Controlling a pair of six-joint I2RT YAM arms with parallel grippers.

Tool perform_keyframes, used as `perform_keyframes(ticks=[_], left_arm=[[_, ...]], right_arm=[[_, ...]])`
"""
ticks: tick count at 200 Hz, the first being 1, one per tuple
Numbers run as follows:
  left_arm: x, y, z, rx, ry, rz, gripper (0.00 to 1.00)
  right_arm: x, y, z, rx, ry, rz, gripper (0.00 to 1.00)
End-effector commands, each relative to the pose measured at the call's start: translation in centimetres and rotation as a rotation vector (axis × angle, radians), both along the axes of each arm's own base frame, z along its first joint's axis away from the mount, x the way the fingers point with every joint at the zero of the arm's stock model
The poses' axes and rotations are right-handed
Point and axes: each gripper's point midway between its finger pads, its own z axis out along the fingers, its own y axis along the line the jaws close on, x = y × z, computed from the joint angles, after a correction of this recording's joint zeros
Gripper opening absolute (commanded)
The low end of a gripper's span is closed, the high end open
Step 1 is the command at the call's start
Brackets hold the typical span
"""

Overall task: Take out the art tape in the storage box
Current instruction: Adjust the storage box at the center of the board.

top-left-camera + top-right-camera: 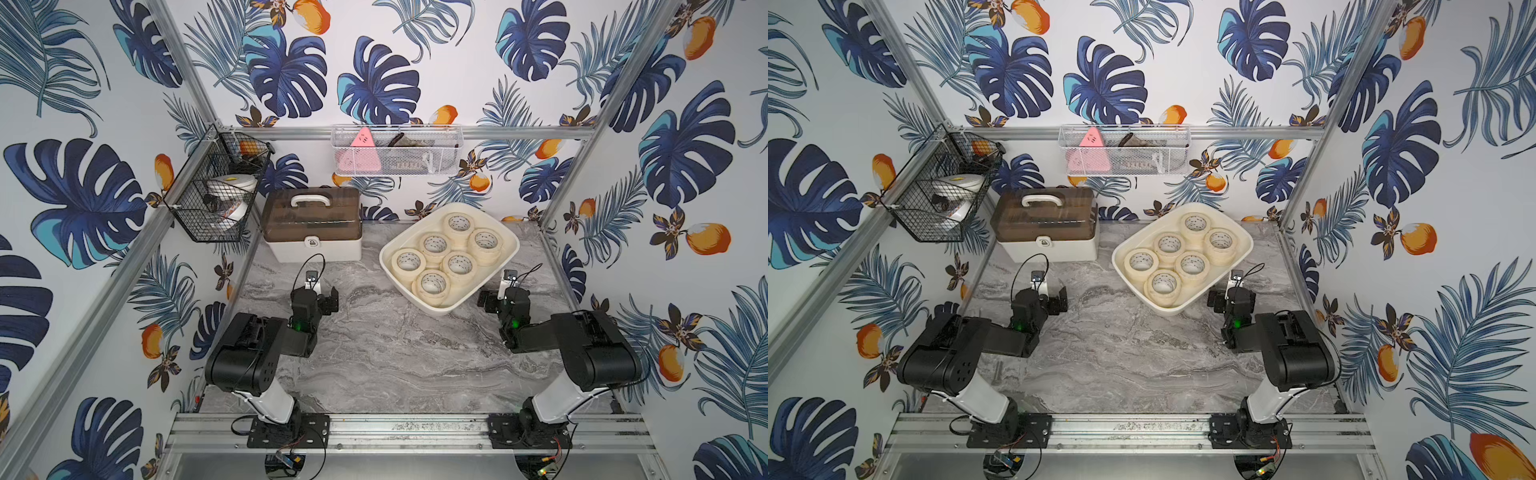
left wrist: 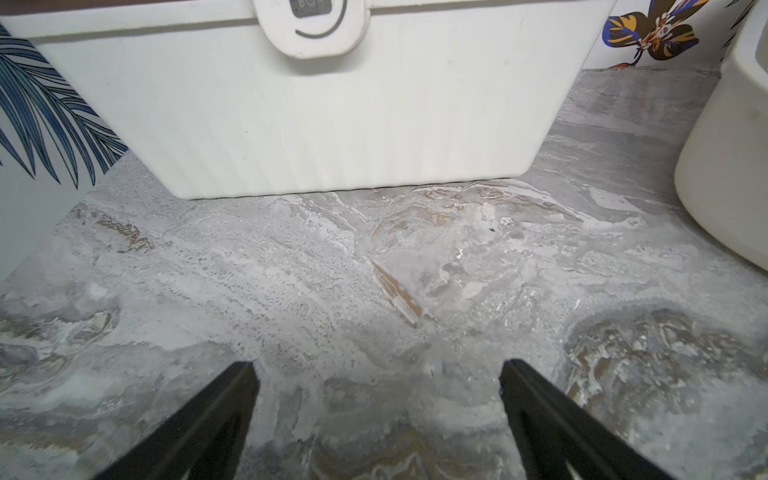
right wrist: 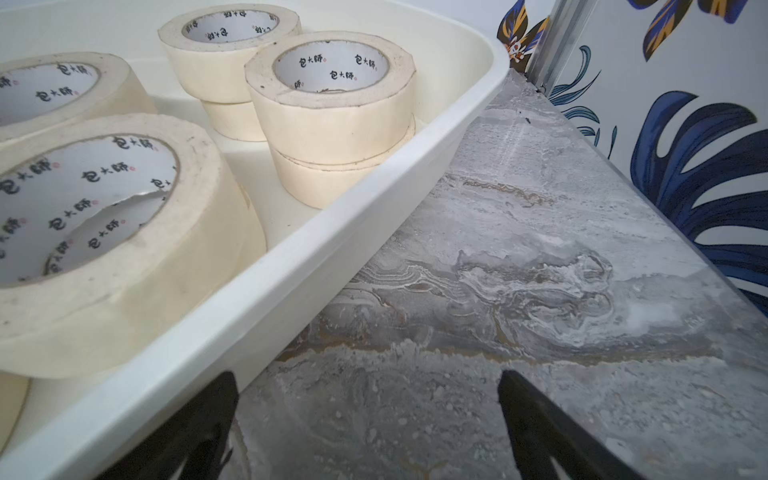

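Bright even light, soft faint shadows, slightly blurry frames, wide-angle bending at wrist-view edges

The left pincer (image 2: 377, 365) and right pincer (image 3: 368, 375) both gape wide, holding nothing.

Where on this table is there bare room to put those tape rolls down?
The widest bare stretch of marble tabletop lies in front of the storage box, between the left arm and right arm. A narrower gap runs between the white case and that box. The back is crowded: case, box, art tape filling it.

Leaf-print walls (image 1: 415, 50) enclose a grey marble tabletop (image 1: 395, 357).
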Motion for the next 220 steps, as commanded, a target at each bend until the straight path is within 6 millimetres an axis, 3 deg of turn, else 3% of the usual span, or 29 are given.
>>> perform_keyframes(ticks=[1,52,74,111,153,170,188,208,220], left_arm=[[0.2,0.0,0.4,0.003,-0.014,-0.001,0.99],[0.1,0.1,0.6,0.008,-0.024,-0.001,0.99],[-0.3,-1.0,0.9,0.032,-0.050,-0.042,0.99],[-1.0,-0.2,2.9,0.065,-0.083,0.043,0.99],[-1.1,-1.0,4.4,0.110,-0.085,0.043,0.99],[-1.1,-2.4,5.6,0.144,-0.079,0.000,0.99],[-1.1,-4.1,7.9,0.140,-0.108,-0.016,0.99],[-1.1,-5.5,11.0,0.012,-0.141,-0.040,0.99],[-1.2,-5.0,12.1,-0.112,-0.118,0.039,0.99]], right_arm=[[0.4,0.7,0.7,0.010,-0.027,0.037,1.00],[0.4,0.8,0.6,0.012,-0.024,0.042,1.00],[0.4,0.8,0.7,0.014,-0.027,0.042,1.00],[0.3,-0.7,1.6,0.019,-0.043,-0.052,1.00],[0.5,-0.4,3.1,0.006,-0.024,-0.034,1.00],[0.3,0.1,5.0,0.008,-0.033,-0.005,1.00],[0.4,-1.6,7.1,0.085,-0.020,-0.146,1.00],[0.1,-2.3,8.8,0.185,0.094,-0.272,1.00],[-0.7,-2.6,8.9,0.261,0.178,-0.359,1.00]])
